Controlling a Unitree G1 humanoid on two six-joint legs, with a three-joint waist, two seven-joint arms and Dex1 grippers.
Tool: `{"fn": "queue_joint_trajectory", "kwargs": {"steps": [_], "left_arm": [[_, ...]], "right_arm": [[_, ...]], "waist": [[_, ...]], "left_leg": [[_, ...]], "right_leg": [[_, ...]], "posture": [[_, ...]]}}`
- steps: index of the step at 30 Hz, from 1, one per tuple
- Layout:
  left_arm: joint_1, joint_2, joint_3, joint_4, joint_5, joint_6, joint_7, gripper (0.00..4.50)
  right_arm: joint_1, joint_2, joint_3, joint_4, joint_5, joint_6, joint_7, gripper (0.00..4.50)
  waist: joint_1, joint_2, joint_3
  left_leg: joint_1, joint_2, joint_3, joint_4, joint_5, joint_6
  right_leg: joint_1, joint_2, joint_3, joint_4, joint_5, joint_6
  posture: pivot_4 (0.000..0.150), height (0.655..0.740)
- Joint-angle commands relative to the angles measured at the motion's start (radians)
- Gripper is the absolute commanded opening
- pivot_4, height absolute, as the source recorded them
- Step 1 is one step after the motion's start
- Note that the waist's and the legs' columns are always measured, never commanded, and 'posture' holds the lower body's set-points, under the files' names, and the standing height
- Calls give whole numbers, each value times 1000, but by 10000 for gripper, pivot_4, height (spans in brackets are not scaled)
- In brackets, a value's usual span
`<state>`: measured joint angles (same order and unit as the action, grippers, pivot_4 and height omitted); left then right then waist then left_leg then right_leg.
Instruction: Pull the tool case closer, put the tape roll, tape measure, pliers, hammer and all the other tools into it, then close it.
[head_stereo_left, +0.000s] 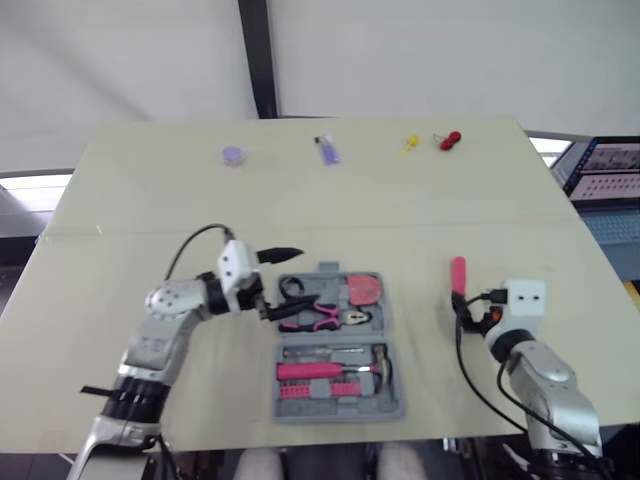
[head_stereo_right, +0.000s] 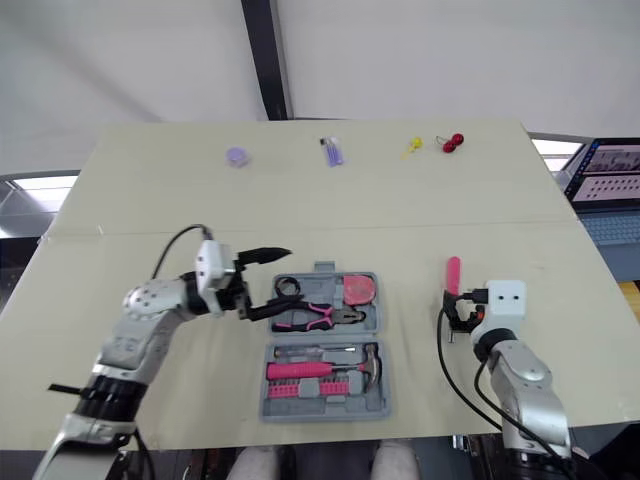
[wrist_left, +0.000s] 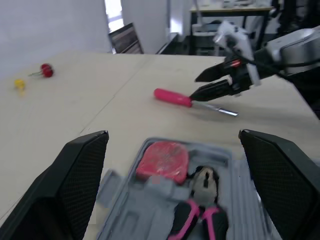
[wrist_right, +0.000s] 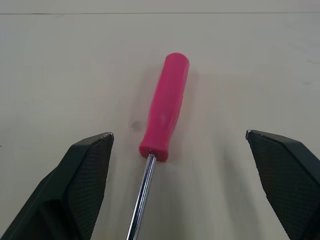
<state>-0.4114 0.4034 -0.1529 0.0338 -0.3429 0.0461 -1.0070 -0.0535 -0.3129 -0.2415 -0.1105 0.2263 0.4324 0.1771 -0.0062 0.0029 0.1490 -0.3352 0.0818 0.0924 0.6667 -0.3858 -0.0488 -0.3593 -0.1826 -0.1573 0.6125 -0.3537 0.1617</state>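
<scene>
The grey tool case (head_stereo_left: 340, 400) lies open near the table's front edge. It holds a pink tape measure (head_stereo_left: 364, 290), pink-handled pliers (head_stereo_left: 325, 318), a black tape roll (head_stereo_left: 291, 290), a hammer (head_stereo_left: 377, 362) and a pink driver set (head_stereo_left: 310, 372). My left gripper (head_stereo_left: 290, 283) hovers open over the case's left upper corner, with nothing between its fingers (wrist_left: 75, 185). A pink-handled screwdriver (wrist_right: 167, 107) lies on the table to the right of the case. My right gripper (wrist_right: 178, 134) stands open just in front of the handle, its fingers (wrist_right: 85, 180) on either side of the metal shaft.
Small purple pieces (head_stereo_left: 232, 155) (head_stereo_left: 327, 150), a yellow one (head_stereo_left: 410, 143) and a red one (head_stereo_left: 450, 140) lie along the table's far edge. A laptop (head_stereo_left: 610, 170) stands beyond the right edge. Bare tabletop (head_stereo_left: 120, 230) spreads left of and behind the case.
</scene>
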Motion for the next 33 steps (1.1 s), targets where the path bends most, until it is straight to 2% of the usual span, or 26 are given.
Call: {"fn": "queue_joint_trajectory", "kwargs": {"steps": [1, 6, 14, 17, 22, 24, 29, 33], "left_arm": [[-45, -66, -53, 19, 12, -31, -21, 45000], [-93, -177, -109, 79, 58, -76, 1, 45000], [-96, -212, -91, 99, 77, -92, 39, 45000], [-75, -199, -90, 77, 77, -87, 43, 45000], [-60, -189, -91, 59, 75, -81, 51, 45000], [-59, -188, -92, 56, 74, -79, 54, 45000], [-62, -187, -92, 75, 79, -95, 50, 45000], [-39, -137, -58, 69, 61, -124, 15, 45000]], "right_arm": [[-23, 27, 28, 9, -35, 3, -43, 44825], [-74, 88, 26, 94, -71, -15, -124, 44825], [-113, 111, 15, 196, -86, -48, -172, 44825], [-114, 108, 6, 204, -75, -32, -175, 36230], [-119, 119, -19, 200, -45, -25, -178, 12422], [-116, 118, -19, 200, -44, -27, -178, 4275], [-101, 109, -15, 178, -50, -52, -154, 4303], [-72, -5, 87, 37, -70, -19, 1, 4303]], "waist": [[-2, 0, 0], [-1, 0, 0], [-1, 0, 0], [1, 0, 0], [6, 0, 0], [7, -1, -1], [5, -1, -1], [2, 0, 0]], "left_leg": [[0, 0, 0, 0, 0, 0], [0, 0, 0, 1, 0, 0], [0, 0, -1, 1, 0, 0], [0, 0, -1, 2, 0, 0], [0, 0, -2, 3, 0, 0], [0, 0, -2, 3, 0, 0], [0, 0, -2, 3, 0, 1], [-1, 0, -2, 2, 0, 1]], "right_leg": [[0, 0, 0, 0, 0, 0], [0, 0, 0, 0, 0, 0], [1, 0, 0, 0, 0, 0], [1, 0, 0, 0, 0, 0], [2, 0, 0, 1, 0, 0], [2, 0, 0, 1, 0, 0], [3, 0, 0, 0, 0, 0], [2, 0, 0, 0, 0, 0]], "posture": [[1500, 7400], [1500, 7400], [1500, 7400], [1500, 7400], [1500, 7400], [1500, 7400], [1500, 7400], [1500, 7400]]}}
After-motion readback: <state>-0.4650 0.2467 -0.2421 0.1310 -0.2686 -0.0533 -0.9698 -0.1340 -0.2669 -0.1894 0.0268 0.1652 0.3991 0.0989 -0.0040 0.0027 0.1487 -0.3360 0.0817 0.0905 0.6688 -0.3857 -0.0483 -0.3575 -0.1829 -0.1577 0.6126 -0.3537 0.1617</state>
